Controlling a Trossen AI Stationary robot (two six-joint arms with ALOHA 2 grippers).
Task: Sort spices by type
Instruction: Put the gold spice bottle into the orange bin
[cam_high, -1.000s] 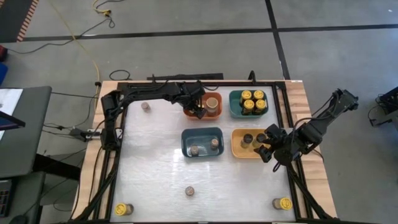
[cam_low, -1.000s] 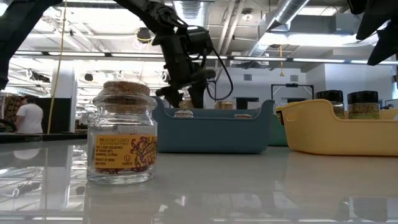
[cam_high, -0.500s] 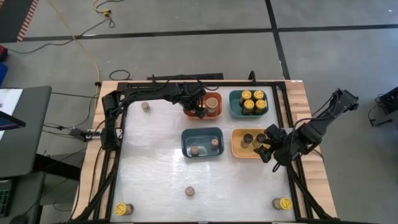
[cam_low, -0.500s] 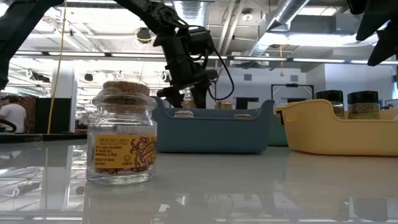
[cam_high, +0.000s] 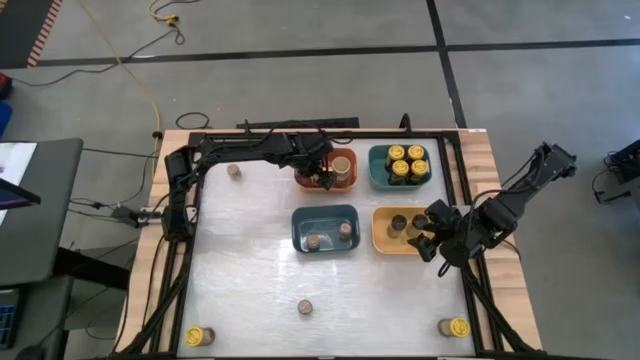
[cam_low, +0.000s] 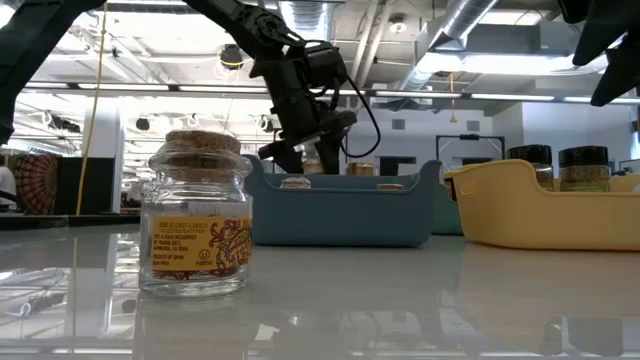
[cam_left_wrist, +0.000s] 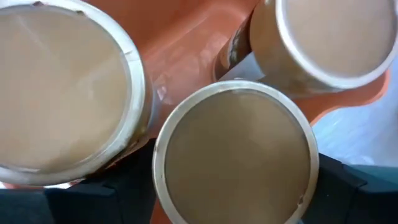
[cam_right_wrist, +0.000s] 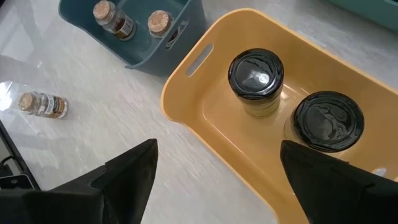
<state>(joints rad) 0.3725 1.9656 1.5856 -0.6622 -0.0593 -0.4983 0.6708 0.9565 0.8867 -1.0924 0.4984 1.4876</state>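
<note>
Since a second ago, the left gripper (cam_high: 322, 180) has slid a little toward the right end of the orange plastic bin (cam_high: 349, 182), and its fingers have spread apart around the tan-lidded round jar (cam_left_wrist: 235, 152) standing upright there. From above the arm hides that jar, and the wrist view cuts off two more wide tan lids (cam_left_wrist: 59, 87) beside it. The right gripper (cam_right_wrist: 214, 180) hangs wide open, holding nothing, over the yellow bin (cam_right_wrist: 186, 93) with two upright dark-topped jars (cam_right_wrist: 255, 74).
</note>
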